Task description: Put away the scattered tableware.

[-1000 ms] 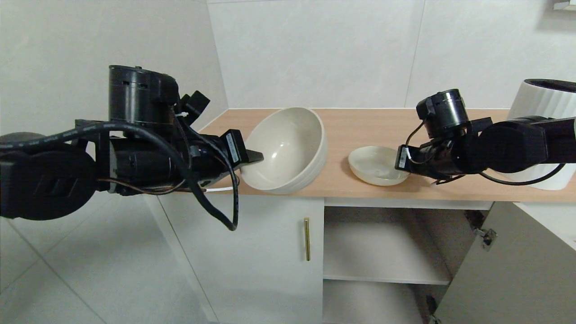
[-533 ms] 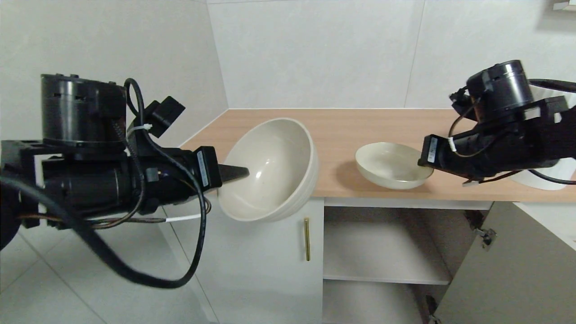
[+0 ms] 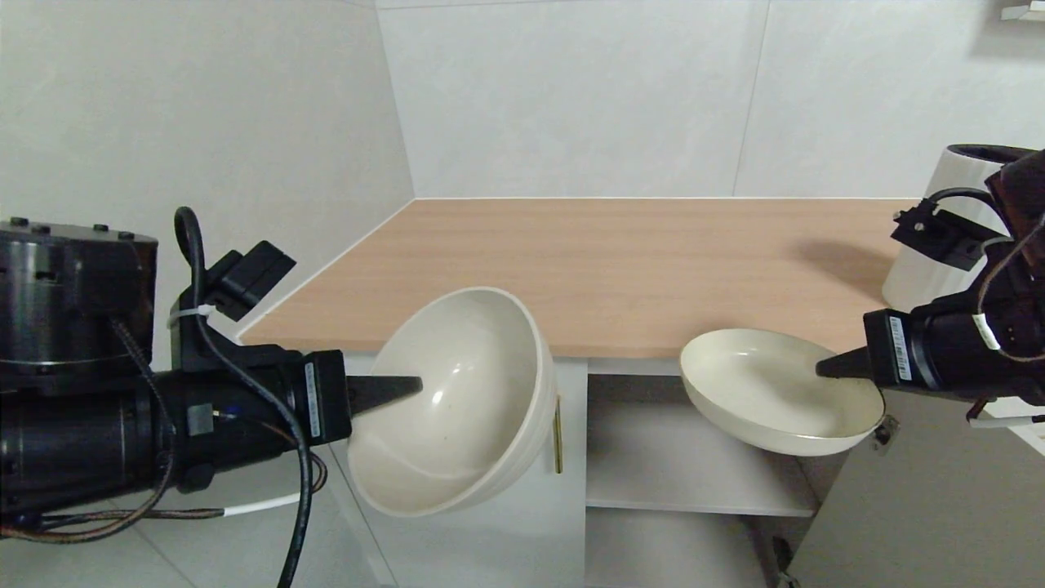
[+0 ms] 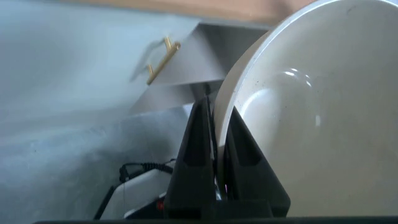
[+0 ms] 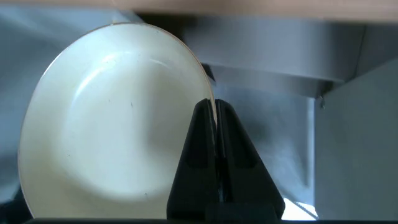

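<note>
left gripper [image 3: 408, 382] pinching deep cream bowl [image 3: 465, 400] (tilted), right gripper [image 3: 821, 371] pinching shallow dish [image 3: 759, 392]

- You're working over a light wooden countertop [image 3: 620, 261] that runs back into the corner of the tiled walls; its front edge sits above white cabinets.
- On the wood, at the robot's far right, you'll see one white ribbed container [image 3: 918, 282] with a dark rim, standing upright.
- Under the counter on the left, the cabinet door [image 3: 490, 531] is shut, with a slim brass handle [image 3: 556, 445] upright near its right edge.
- Just beside that, the cabinet bay is open: a white shelf [image 3: 694, 465] splits it into an upper and a lower space.
- The open door [image 3: 922, 506] hangs swung out on the right.
- Below, at the left, you have a pale tiled floor [image 3: 98, 555].
</note>
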